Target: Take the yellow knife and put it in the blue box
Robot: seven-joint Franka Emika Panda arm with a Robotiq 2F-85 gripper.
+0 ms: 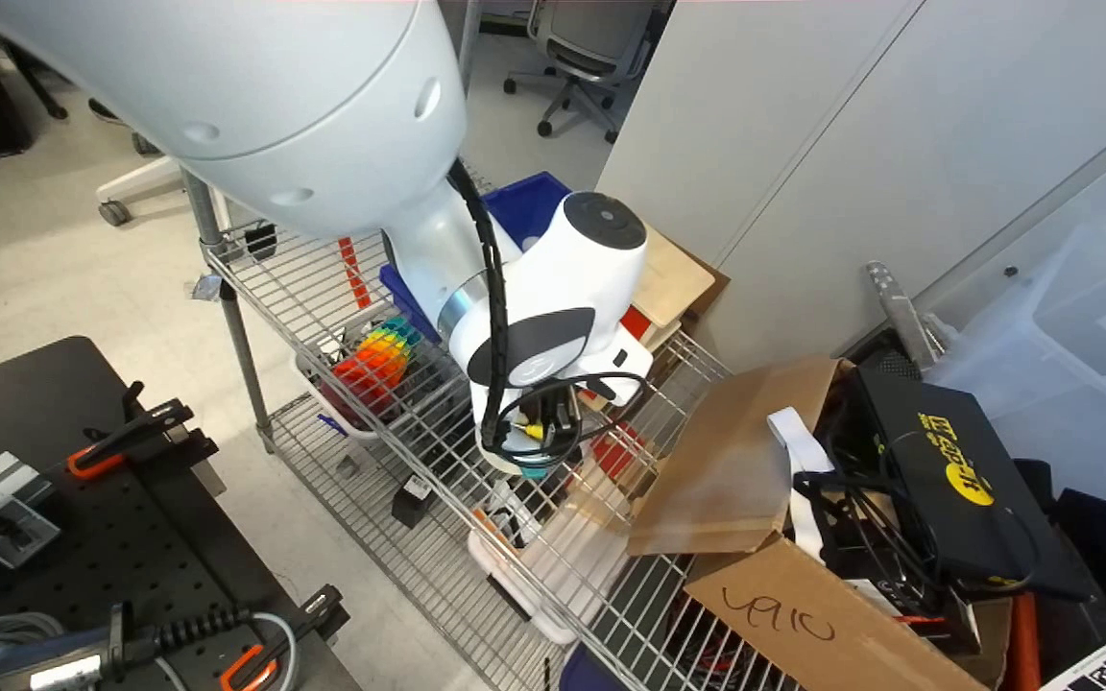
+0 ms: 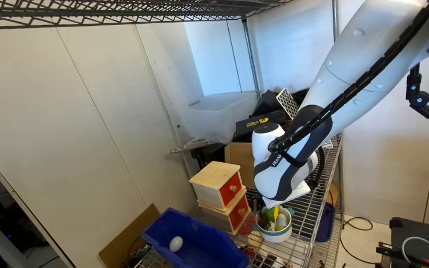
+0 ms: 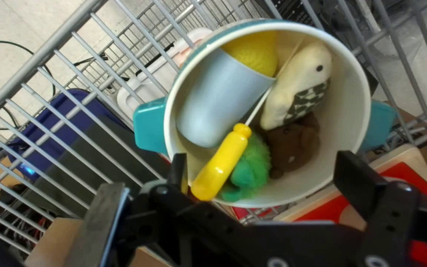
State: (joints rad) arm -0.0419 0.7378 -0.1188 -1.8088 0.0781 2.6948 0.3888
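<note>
In the wrist view I look down into a round pot, white inside with teal handles, standing on a wire shelf. My gripper enters from the bottom edge, its two black fingers spread wide. The yellow knife is in the pot, tilted. Its thin, pale shaft runs down between a pale blue cup and a cream toy bird with a checked wing; its thick handle reaches to the rim, just beside one finger. I cannot tell whether they touch. Next to the handle is a fluffy green toy, and a brown toy lies under the bird.

In an exterior view, the blue box is well apart from the pot, with a white egg inside. Near both stand two stacked wooden boxes with red drawers.

As for writing, my arm reads "FRANK", cut off by a black strap. In an exterior view, a cardboard box bears handwriting ending in "910", the first character unclear. The black box by it has yellow lettering and a yellow oval, which I cannot read reliably.
</note>
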